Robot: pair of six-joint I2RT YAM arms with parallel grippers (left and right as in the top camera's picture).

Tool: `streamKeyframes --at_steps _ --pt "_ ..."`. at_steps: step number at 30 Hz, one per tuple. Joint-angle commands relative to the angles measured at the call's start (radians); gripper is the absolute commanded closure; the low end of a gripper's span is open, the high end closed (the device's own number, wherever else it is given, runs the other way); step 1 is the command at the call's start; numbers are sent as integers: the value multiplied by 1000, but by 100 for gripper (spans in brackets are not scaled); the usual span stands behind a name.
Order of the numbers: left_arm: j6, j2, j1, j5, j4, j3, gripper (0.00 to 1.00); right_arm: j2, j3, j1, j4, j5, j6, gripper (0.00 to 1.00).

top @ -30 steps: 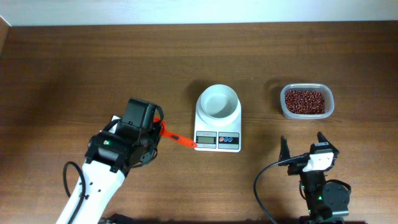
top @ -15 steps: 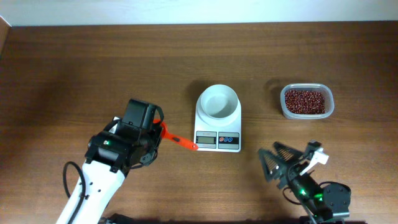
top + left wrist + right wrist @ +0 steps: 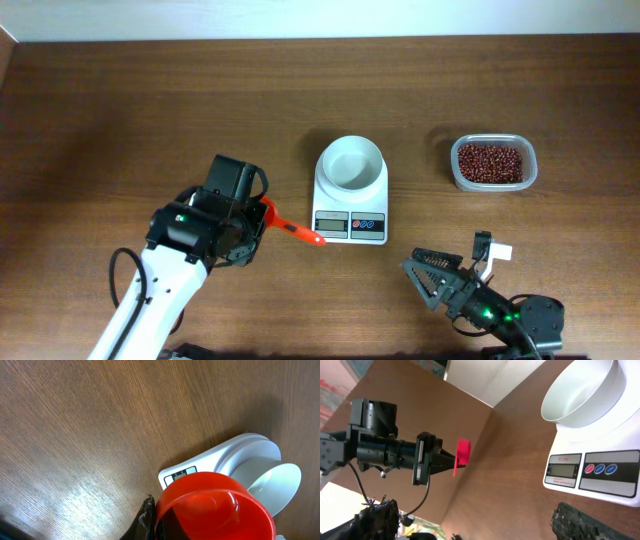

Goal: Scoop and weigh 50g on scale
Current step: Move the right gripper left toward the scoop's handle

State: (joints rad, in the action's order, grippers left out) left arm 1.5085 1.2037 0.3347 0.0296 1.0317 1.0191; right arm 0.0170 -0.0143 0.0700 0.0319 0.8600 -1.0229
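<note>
Here's the scale (image 3: 350, 206), sitting on the brown surface (image 3: 120, 110) with its display and coloured buttons along the front edge. The display is too small to read. A round white bowl (image 3: 351, 163) sits on top of the scale's platform, and it looks empty. Off to the right of the scale, well apart from it, is the clear tub of red beans (image 3: 492, 163).

On the left of the scale, the left tool (image 3: 258, 214) is clamped together on a red scoop (image 3: 290, 227). The scoop points at the scale, and from overhead its tip lies just beside the scale's front left corner. In the left wrist view the scoop's red cup (image 3: 212, 505) fills the lower frame, with the scale and bowl behind it.

Down in front of the scale and to its right, the right tool (image 3: 425, 278) hangs in the air, tipped on its side. Its fingers stand wide apart, holding nothing. Its camera looks across the front of the scale towards the scoop.
</note>
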Motion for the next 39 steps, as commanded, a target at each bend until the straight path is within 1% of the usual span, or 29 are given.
streamKeyframes --at_steps 1,6,8,14,17,19,23,25,27,32,39 --pt "9 4 5 13 3 16 100 40 -8 8 -2 19 -60 1" --pt "9 4 5 17 4 16 100 173 -43 8 2 23 -59 0" --pt "9 4 5 17 3 16 100 245 -75 8 2 31 -34 0" --pt "10 4 5 18 5 16 100 443 -156 11 4 96 -21 0" --pt "10 4 5 21 5 16 100 498 -162 42 -18 101 11 0" --pt "10 4 5 21 5 16 100 513 -162 80 -71 101 20 0" --pt "14 4 5 21 5 16 100 513 -162 181 -236 97 11 1" --pt "17 4 5 35 5 16 100 513 -162 207 -270 89 -6 1" --pt "17 4 5 39 5 16 100 513 -162 228 -272 62 -38 1" --pt "17 4 5 39 5 16 100 513 -162 259 -275 -33 -59 1" --pt "17 5 5 37 5 16 100 533 -162 329 -270 -155 -60 1"
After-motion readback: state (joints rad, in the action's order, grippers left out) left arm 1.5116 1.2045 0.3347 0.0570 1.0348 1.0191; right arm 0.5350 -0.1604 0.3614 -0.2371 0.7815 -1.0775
